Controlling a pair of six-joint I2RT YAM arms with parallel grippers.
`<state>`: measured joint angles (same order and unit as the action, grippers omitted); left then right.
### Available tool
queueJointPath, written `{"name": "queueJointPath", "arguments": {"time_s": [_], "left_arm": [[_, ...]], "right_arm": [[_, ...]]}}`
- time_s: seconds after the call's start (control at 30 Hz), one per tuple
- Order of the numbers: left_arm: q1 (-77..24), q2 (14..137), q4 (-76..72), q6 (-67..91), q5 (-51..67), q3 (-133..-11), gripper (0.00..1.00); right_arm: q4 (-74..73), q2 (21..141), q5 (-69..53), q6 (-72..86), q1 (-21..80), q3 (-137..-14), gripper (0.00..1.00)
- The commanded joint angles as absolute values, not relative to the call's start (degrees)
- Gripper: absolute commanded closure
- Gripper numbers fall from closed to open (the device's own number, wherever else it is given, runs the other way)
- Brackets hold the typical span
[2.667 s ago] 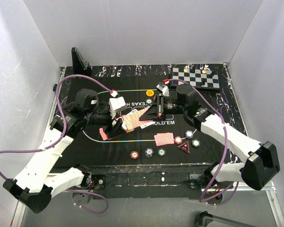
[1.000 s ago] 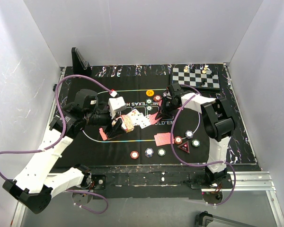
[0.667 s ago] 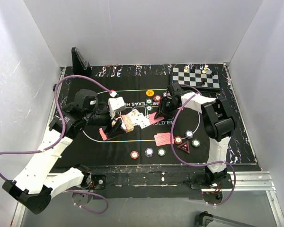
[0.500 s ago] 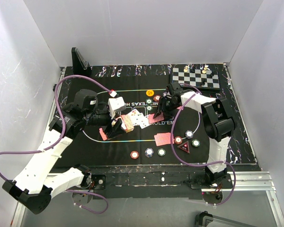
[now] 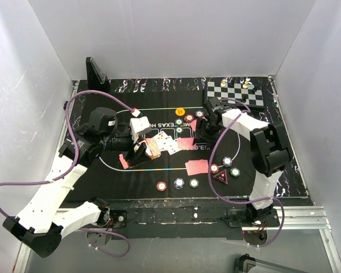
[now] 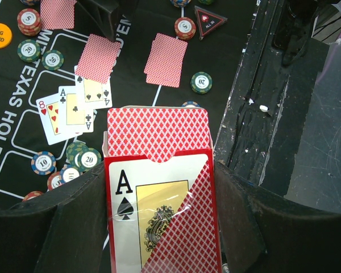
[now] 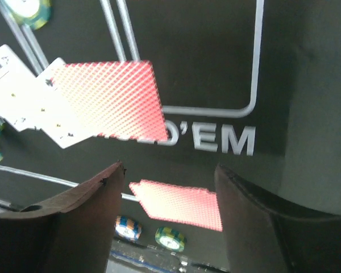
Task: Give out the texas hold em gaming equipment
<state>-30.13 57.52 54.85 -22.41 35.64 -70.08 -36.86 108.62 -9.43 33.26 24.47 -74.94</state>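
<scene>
**Asker:** White walls on three sides and a black mat (image 5: 131, 181) spread over the counter (image 5: 279, 149). What are your left jaws doing above it?

**Me:** My left gripper (image 6: 159, 170) is clenched on the card box (image 6: 159, 222), with one finger flat against each long side. I hold it with the open mouth pointing away from my wrist, so the red-backed stack (image 6: 157, 133) stands proud of the notch. I judge this leaves the top card free for my other arm to draw off.

**Asker:** And the right jaws?

**Me:** My right gripper (image 7: 167, 187) is released. Its fingers (image 7: 85, 227) stand apart with nothing between them. Under and just ahead of those jaws a face-down card (image 7: 108, 99) lies flat on the mat, one edge overlapping the fan of face-up cards (image 7: 23, 102). I take it to be the next community card, laid back-up so its face stays hidden.

**Asker:** Anything else dealt?

**Me:** Through the gap of my right jaws I see two overlapping face-down cards (image 7: 179, 207), apart from the first. They are on the same side as some chips (image 7: 170, 239) and look to me like a player's hand. Most of the deck is in my left jaws, so I reckon the dealing is not yet finished.
</scene>
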Motion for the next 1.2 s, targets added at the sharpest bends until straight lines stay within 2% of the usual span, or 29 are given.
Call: {"name": "queueJointPath", "arguments": {"time_s": [0.0, 0.13, 0.3, 0.6, 0.9, 1.07, 1.17], "left_arm": [[-30.15, 56.69, 53.61, -22.32, 37.53, -71.46, 0.82], [-30.15, 56.95, 53.35, -22.33, 37.62, -71.37, 0.82], [-30.15, 57.13, 52.74, -22.24, 37.79, -71.28, 0.82], [-30.15, 57.13, 52.91, -21.97, 37.71, -71.72, 0.82], [-30.15, 57.22, 52.82, -22.06, 37.53, -71.63, 0.82], [-30.15, 57.22, 53.08, -22.59, 37.79, -71.80, 0.82], [-30.15, 57.22, 53.00, -22.59, 37.62, -71.89, 0.82]], "right_arm": [[-35.17, 96.09, -14.47, 34.97, 24.35, -72.00, 0.20], [-25.59, 85.45, -28.80, 40.59, 24.78, -68.38, 0.15], [-14.70, 79.11, -40.68, 48.59, 28.47, -68.38, 0.13], [-6.77, 80.42, -41.31, 54.23, 40.42, -71.19, 0.12], [3.77, 82.97, -41.14, 60.03, 44.99, -68.56, 0.10], [2.03, 84.64, -39.29, 60.65, 47.19, -68.90, 0.10], [3.68, 84.64, -39.81, 61.52, 47.37, -66.98, 0.17]]}}
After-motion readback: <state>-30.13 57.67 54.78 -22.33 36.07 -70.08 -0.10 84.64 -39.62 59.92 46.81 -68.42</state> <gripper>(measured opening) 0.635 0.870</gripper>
